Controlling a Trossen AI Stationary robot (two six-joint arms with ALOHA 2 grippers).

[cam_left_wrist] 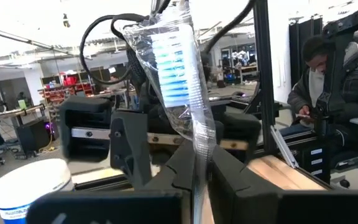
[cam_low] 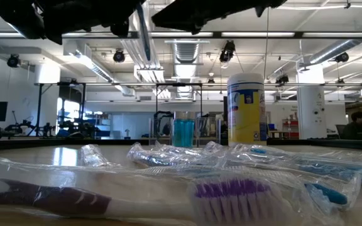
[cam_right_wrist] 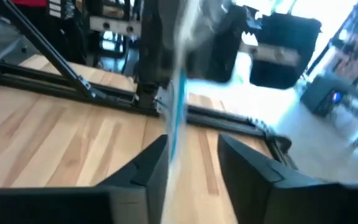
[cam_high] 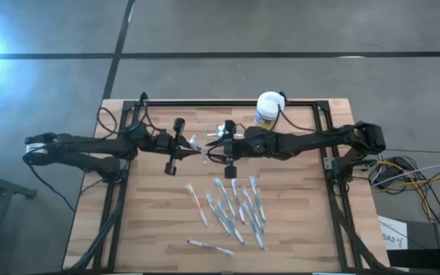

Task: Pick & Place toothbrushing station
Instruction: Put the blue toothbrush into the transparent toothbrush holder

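My left gripper is shut on a toothbrush in a clear wrapper, held above the middle of the table. In the left wrist view its blue bristles stand away from the fingers. My right gripper faces it from the table's right. It is open, and its fingers stand on either side of the brush's other end. A small see-through, bluish holder stands on the far part of the table, left of the white-lidded canister. I cannot make the holder out in the high view. My left gripper pinches the wrapped toothbrush near its bristle end between its two fingers. It comes level from the table's left, across the brush. The brush is lifted clear of the table, its bristle end pointing up. Whether my right gripper touches the brush, I cannot tell.
Several wrapped toothbrushes lie on the near half of the wooden table, one apart near the front edge. The canister stands at the far edge. Black frame rails border the table. A seated person is beyond it.
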